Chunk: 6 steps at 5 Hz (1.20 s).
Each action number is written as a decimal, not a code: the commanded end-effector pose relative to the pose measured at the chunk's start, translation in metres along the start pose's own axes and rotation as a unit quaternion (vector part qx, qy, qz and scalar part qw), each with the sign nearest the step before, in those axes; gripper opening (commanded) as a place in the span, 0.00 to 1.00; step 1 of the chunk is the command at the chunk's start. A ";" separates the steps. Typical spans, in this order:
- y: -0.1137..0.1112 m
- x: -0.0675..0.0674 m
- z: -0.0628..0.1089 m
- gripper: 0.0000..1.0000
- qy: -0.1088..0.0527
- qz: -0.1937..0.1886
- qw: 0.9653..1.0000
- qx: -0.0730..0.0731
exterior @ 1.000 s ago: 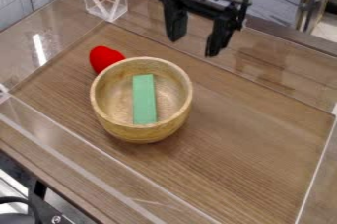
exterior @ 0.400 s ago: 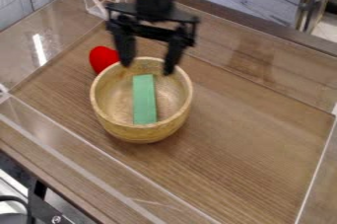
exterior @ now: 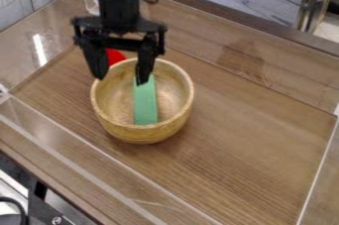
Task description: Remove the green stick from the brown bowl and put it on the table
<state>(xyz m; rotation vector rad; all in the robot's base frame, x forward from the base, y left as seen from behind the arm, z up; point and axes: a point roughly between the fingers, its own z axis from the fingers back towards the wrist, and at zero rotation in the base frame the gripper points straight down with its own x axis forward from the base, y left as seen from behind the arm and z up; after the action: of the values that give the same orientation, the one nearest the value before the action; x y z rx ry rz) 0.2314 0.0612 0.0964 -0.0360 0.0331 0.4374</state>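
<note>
The green stick (exterior: 146,104) lies flat inside the brown bowl (exterior: 172,120), which rests on the wood-grain table (exterior: 252,140). My gripper (exterior: 119,66) hangs over the bowl's far-left rim, pointing down, its two black fingers spread wide with nothing between them. One finger (exterior: 143,72) reaches down over the stick's far end; the other (exterior: 95,60) is outside the rim on the left. Whether a finger touches the stick I cannot tell.
A small red object (exterior: 121,56) sits just behind the bowl, partly hidden by the gripper. Low clear plastic walls (exterior: 40,130) edge the tabletop. Bare wood stretches to the right and front of the bowl.
The gripper has swung from the back right toward the left and nearer, dropping a little and rolling, and it now hangs over the bowl's far-left rim. Its jaws stayed open. Bowl and stick did not move.
</note>
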 end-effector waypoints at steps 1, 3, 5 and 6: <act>-0.007 0.005 -0.016 1.00 -0.027 0.026 0.999 -0.011; 0.004 0.016 -0.017 1.00 -0.048 0.147 0.988 -0.017; -0.011 -0.002 -0.031 1.00 -0.055 0.164 0.985 -0.022; -0.014 0.004 -0.031 1.00 -0.058 0.161 0.985 -0.022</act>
<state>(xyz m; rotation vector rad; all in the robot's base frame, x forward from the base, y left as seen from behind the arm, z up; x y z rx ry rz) 0.2305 0.0482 0.0555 -0.0434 -0.0414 0.7738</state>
